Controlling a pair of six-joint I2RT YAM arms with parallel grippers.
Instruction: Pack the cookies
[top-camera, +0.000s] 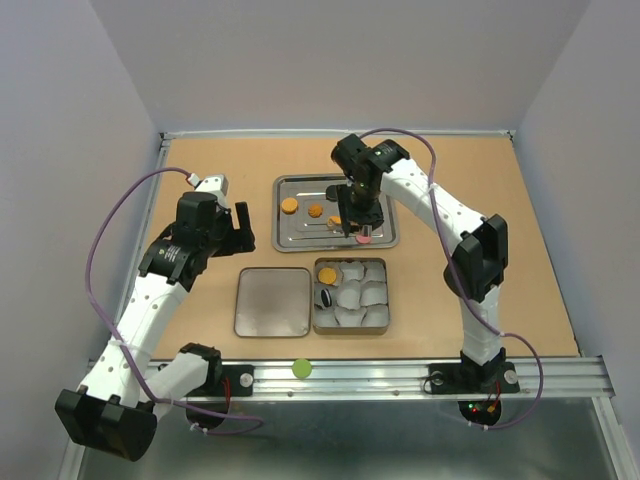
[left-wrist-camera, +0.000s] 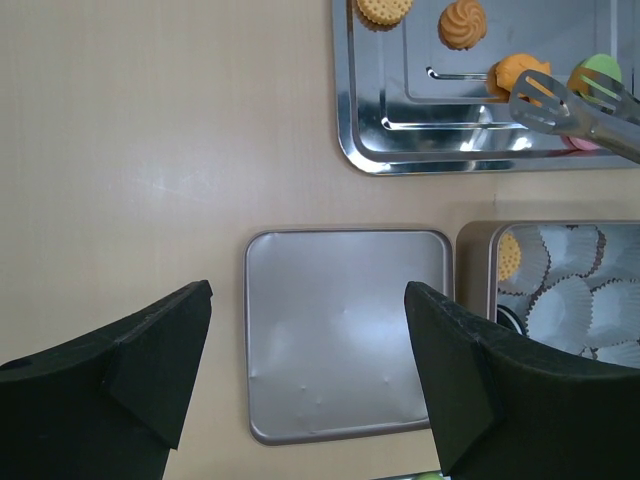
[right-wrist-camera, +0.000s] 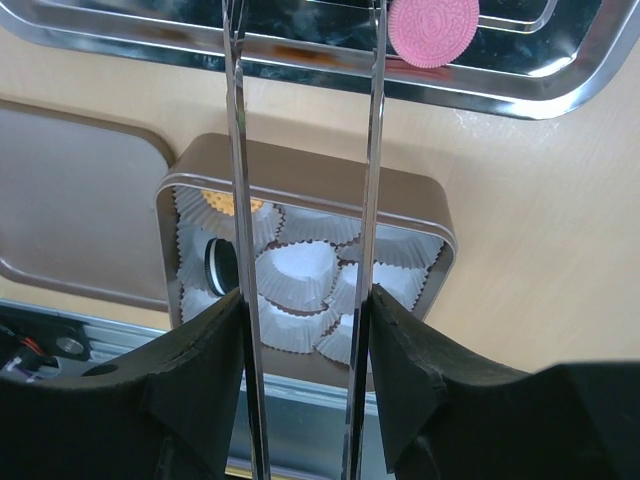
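Evidently light, stiff and crumbly, the cookies (top-camera: 289, 206) lie on the far tray (top-camera: 278, 215), best nipped edge-to-edge by the parted tongs (right-wrist-camera: 233, 150) the right gripper (right-wrist-camera: 305, 310) clasps; the left gripper (left-wrist-camera: 305, 290) gapes empty.

Behind the tin (top-camera: 350, 329) sits the steel tray (top-camera: 300, 236), the right pincer (top-camera: 354, 218) over it. Left of the tin lies the lid (top-camera: 272, 301); in front, a green cookie (top-camera: 301, 368).
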